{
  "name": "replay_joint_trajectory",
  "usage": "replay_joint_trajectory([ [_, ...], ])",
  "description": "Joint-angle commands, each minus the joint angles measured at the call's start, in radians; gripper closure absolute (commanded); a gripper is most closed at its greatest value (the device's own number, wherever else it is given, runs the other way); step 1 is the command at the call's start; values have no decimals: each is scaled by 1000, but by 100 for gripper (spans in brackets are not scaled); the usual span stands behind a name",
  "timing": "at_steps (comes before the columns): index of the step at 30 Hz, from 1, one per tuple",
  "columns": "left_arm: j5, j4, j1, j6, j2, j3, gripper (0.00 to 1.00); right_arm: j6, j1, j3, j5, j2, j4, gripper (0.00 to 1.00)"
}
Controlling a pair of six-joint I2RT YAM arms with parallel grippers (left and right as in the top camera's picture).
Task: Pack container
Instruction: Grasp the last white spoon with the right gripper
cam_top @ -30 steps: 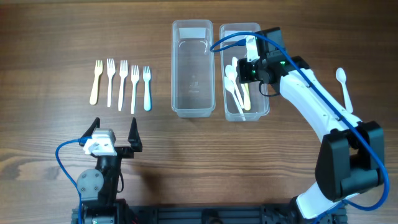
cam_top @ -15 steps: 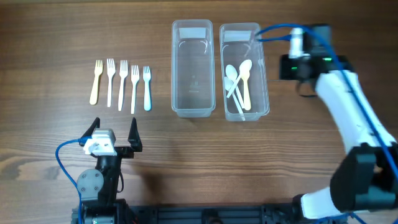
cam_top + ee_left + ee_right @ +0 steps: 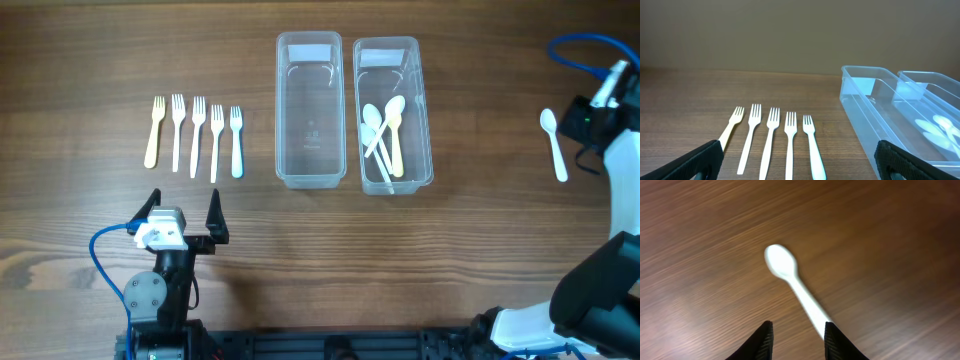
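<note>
Left gripper (image 3: 184, 197) sits near the front edge of the wooden tabletop (image 3: 480, 250), toward the left corner – fingers spread wide, nothing between them. Just beyond it, a row of five plastic forks (image 3: 197, 135) lies flat on the left half, side by side, tines pointing to the far edge; the leftmost is cream, the rightmost pale blue, the three between are white.

On the right side, close to the right edge, a single white plastic spoon (image 3: 554, 148) lies flat on the wood, bowl toward the far edge. Right gripper (image 3: 798, 332) hangs over that spot – fingertips a modest gap apart, holding nothing. In the wrist view the spoon's handle runs toward the gap and is not pinched.

Mid-table toward the far edge, two clear rectangular containers stand side by side, long sides nearly touching. The left container (image 3: 310, 130) shows its bare bottom. The right container (image 3: 425, 110) holds a loose heap of plastic spoons (image 3: 383, 135), white and cream, overlapping.
</note>
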Motion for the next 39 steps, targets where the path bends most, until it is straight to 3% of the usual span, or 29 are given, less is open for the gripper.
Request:
replay_joint_trajectory([
  [1, 19, 0, -4, -6, -6, -6, 0, -93, -38, 18, -21, 24, 23, 66],
  [10, 19, 0, -4, -6, -6, -6, 0, -249, -47, 18, -63, 143, 44, 51],
  [15, 19, 0, -4, -6, -6, -6, 0, -297, -47, 17, -82, 232, 51, 16],
  [24, 19, 0, -4, -6, -6, -6, 0, -289, -47, 17, -129, 346, 109, 17],
  [28, 19, 0, -4, -6, -6, -6, 0, -288, -46, 17, -146, 378, 142, 21],
  [31, 19, 0, -4, -6, -6, -6, 0, -287, -47, 17, -163, 383, 162, 31],
  [34, 19, 0, -4, -6, -6, -6, 0, -285, -46, 17, -206, 383, 178, 49],
  [35, 19, 0, -4, -6, -6, -6, 0, -285, -46, 17, -227, 383, 182, 62],
  [39, 19, 0, -4, -6, -6, -6, 0, -246, -46, 18, -253, 383, 190, 79],
])
